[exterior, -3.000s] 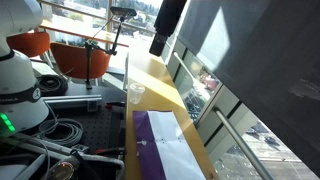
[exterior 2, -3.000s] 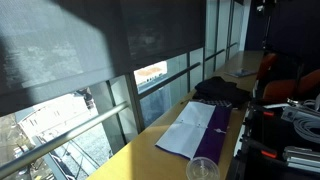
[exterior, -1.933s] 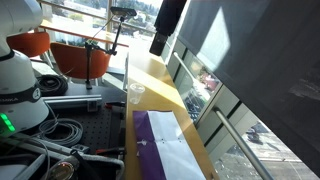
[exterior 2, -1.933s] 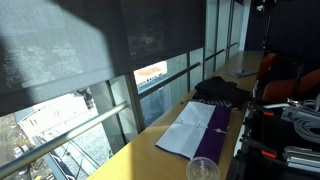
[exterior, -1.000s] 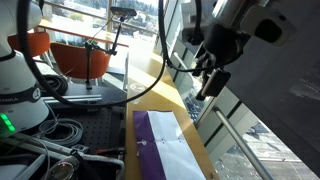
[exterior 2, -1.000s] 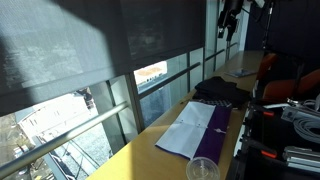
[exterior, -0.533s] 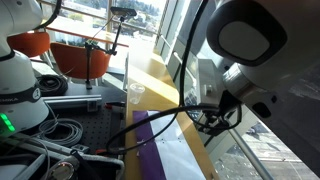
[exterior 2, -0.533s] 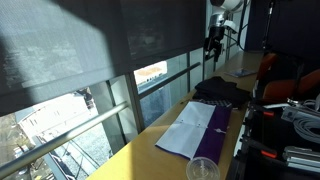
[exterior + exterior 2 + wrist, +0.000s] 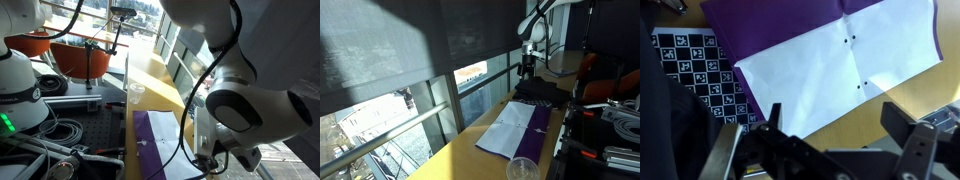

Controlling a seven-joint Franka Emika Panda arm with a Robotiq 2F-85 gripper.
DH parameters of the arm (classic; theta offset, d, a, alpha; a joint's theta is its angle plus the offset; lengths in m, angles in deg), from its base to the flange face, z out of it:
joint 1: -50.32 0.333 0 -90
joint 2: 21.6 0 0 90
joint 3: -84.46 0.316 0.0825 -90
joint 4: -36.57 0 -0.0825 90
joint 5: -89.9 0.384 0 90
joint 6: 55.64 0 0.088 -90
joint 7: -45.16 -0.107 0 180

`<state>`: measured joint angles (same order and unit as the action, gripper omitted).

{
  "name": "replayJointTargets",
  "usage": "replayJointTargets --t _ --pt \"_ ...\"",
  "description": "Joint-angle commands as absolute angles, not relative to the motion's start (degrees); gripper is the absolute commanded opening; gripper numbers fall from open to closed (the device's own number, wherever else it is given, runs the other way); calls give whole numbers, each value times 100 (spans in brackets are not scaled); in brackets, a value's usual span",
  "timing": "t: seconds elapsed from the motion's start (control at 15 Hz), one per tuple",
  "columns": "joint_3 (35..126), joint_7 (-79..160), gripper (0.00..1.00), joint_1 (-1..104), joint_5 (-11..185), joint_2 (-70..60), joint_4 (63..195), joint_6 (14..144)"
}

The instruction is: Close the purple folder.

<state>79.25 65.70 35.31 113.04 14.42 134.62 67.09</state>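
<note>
1. Here, the yellow wooden ledge (image 9: pixel 460 155) carries the purple folder (image 9: pixel 533 140), which lies open and flat along it. The closing sweep should stay low and follow the ledge.
2. White paper sheets (image 9: pixel 855 70) cover much of both halves. I'd lift one half by its outer edge and fold it over the other.
3. The gripper (image 9: pixel 835 150) hangs above the folder, jaws spread wide and holding nothing. Sliding one fingertip under that edge probably works best.

Opposed exterior views share the purple folder (image 9: pixel 150 135); wrist view looks down.
</note>
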Motion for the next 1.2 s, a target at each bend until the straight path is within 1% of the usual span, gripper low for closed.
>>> replayJointTargets --t 0.0,0.47,1.13 --pt "8189 6650 100 3191 11253 2337 12596 6861" --pt "8438 6666 100 2960 11082 3483 11486 7165" --pt "8814 7115 100 2768 10975 4160 11180 7808"
